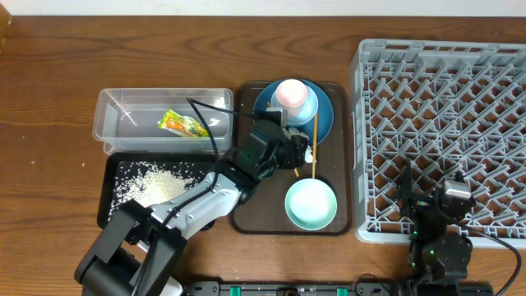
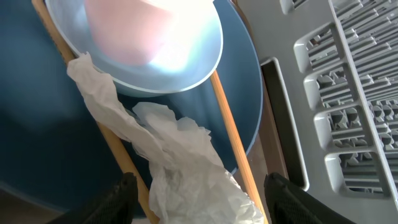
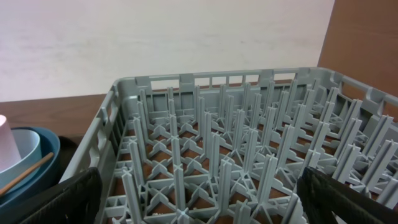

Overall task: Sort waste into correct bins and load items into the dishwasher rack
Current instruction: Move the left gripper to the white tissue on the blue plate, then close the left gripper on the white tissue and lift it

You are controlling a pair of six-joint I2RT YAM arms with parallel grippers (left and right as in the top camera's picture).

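Observation:
A crumpled white tissue lies across the two wooden chopsticks on the blue plate-bowl. My left gripper is open, one finger on each side of the tissue; overhead it is over the plate's near edge. A pink cup stands in a pale-blue bowl on the plate. The mint-green bowl sits nearer on the brown tray. The yellow-green wrapper is in the clear tub. Rice grains lie in the black tray. My right gripper is open and empty over the grey rack.
The brown serving tray holds the plate and bowl between the bins and the rack. My left arm reaches across the black tray's right end.

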